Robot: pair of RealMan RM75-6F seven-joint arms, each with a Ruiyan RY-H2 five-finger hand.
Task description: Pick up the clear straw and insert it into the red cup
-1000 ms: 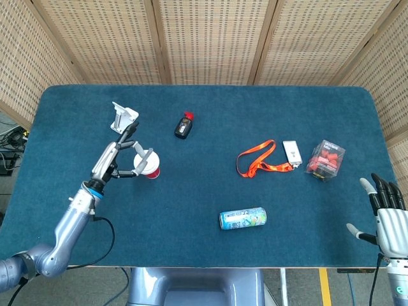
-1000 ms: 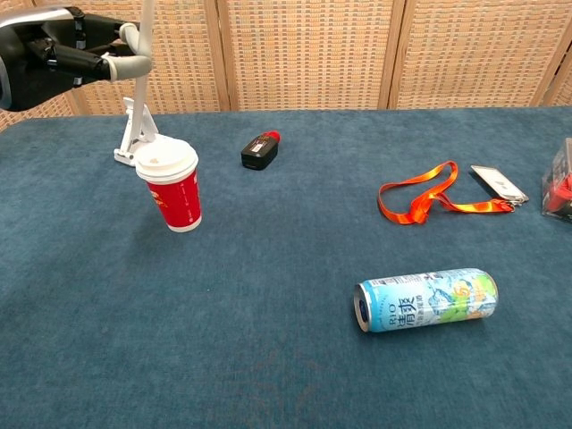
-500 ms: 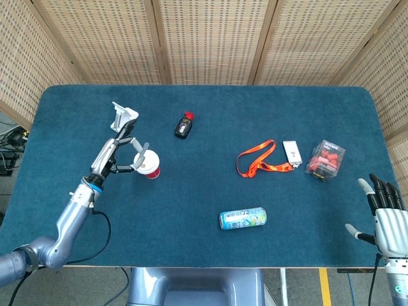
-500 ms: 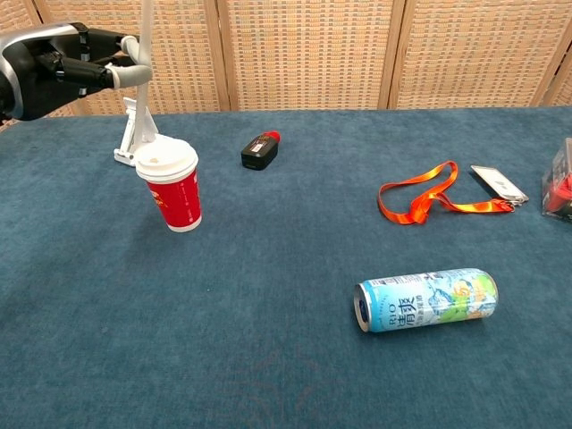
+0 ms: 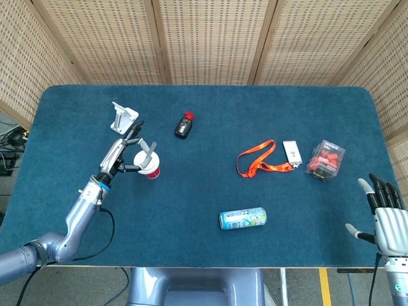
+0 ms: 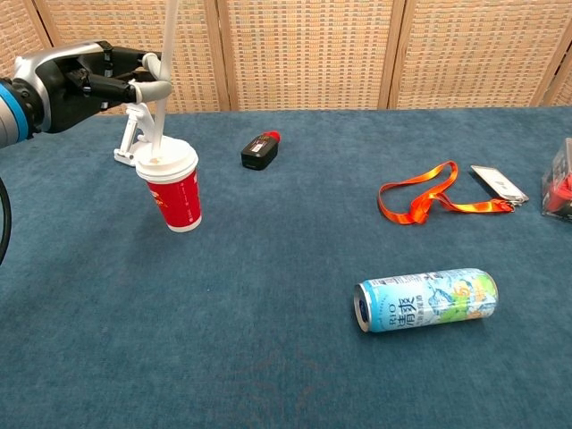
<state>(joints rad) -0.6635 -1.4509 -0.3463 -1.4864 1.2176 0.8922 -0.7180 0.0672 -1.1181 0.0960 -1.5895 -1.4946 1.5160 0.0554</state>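
Note:
The red cup (image 6: 176, 196) with a white lid stands upright on the left of the blue table, also seen as the red cup (image 5: 151, 168) in the head view. My left hand (image 6: 88, 80) pinches the clear straw (image 6: 164, 80), which stands nearly upright with its lower end on the cup's lid. I cannot tell whether the tip has entered the lid's hole. In the head view my left hand (image 5: 122, 155) sits just left of the cup. My right hand (image 5: 385, 213) hangs off the table's front right corner, fingers spread, holding nothing.
A white stand (image 6: 131, 134) is just behind the cup. A black-and-red small object (image 5: 183, 125) lies further back. An orange lanyard (image 5: 257, 161) with a white card (image 5: 292, 152), a clear box of red pieces (image 5: 326, 159) and a lying can (image 5: 243, 218) occupy the right half.
My left hand has come down and toward the cup with the straw. The straw's lower end, earlier above and behind the lid, now meets the lid. The right hand barely moved.

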